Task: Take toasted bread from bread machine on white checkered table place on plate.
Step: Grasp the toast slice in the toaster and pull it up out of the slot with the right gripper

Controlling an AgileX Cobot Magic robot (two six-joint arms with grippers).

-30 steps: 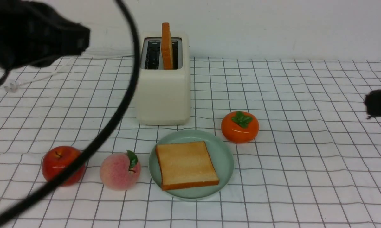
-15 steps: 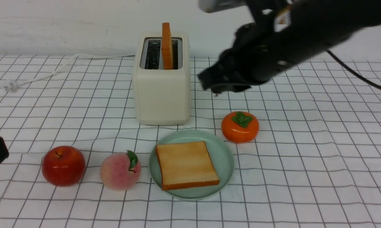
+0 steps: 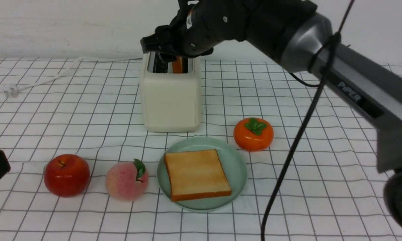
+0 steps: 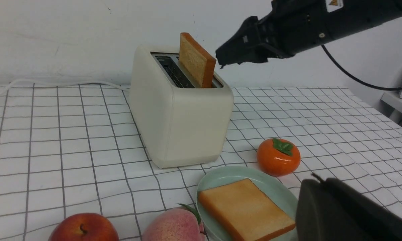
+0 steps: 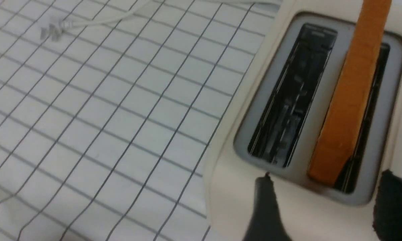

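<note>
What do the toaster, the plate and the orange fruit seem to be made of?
Toaster: likely matte cream plastic, smooth with rounded corners. Plate: perhaps glazed ceramic, even pale green sheen. Orange fruit: probably glossy plastic or ceramic, too uniformly shiny.

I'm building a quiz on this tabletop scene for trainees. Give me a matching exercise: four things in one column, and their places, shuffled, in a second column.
Things:
1. flat toast slice
2. upright toast slice
3. persimmon
4. apple

Places (front view):
A. standing in a slot of the bread machine
B. lying on the plate
C. to the left of the peach
D. just right of the plate, towards the back

Pairs: 1-B, 2-A, 3-D, 4-C
</note>
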